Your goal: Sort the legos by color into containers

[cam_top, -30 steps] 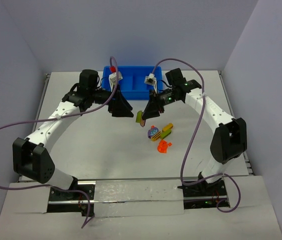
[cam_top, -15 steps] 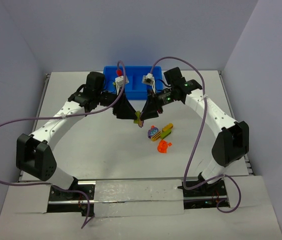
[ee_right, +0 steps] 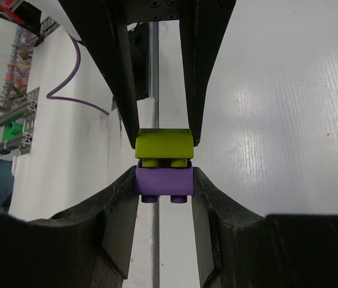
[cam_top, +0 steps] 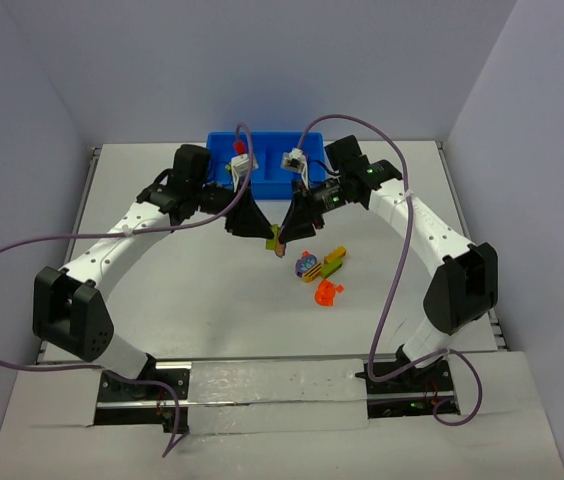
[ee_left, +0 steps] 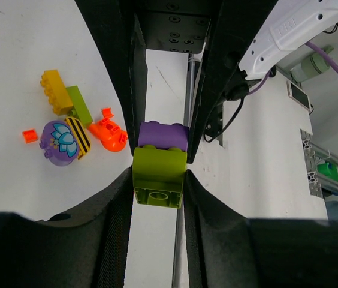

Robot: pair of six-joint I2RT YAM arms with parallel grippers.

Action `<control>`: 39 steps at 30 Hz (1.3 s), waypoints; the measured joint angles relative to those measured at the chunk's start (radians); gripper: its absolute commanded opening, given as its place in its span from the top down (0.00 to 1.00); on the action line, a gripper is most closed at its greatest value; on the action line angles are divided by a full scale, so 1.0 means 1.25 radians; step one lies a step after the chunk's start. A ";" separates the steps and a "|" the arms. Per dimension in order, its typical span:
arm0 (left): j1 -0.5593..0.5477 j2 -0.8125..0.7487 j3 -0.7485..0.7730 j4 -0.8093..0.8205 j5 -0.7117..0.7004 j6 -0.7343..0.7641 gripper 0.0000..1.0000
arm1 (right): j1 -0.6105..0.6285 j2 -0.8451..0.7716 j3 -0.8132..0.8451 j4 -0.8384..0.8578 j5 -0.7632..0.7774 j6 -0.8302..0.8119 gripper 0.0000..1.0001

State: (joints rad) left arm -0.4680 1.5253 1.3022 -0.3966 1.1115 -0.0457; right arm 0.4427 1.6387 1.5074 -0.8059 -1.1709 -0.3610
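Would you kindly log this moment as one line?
left tool: shut on green brick | right tool: shut on purple brick | bricks just pulled apart

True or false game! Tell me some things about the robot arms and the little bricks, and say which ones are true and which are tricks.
1. The left gripper is closed on the green brick. True.
2. The purple brick is lying inside the blue bin. False: the right gripper holds it, just pulled off the green brick, in front of the bin.
3. An orange piece lies loose on the table. True.
4. The two grippers are far apart from each other. False: they meet in the middle, each pinching one of two bricks just pulled apart.
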 measured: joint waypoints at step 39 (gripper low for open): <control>0.214 0.502 0.455 0.188 -0.739 -0.003 1.00 | -0.132 -0.023 0.002 0.083 0.305 0.133 1.00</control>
State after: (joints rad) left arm -0.2003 2.1532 1.8709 -0.1619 0.1875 -0.0490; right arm 0.2777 1.6104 1.5101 -0.7021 -0.7896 -0.1949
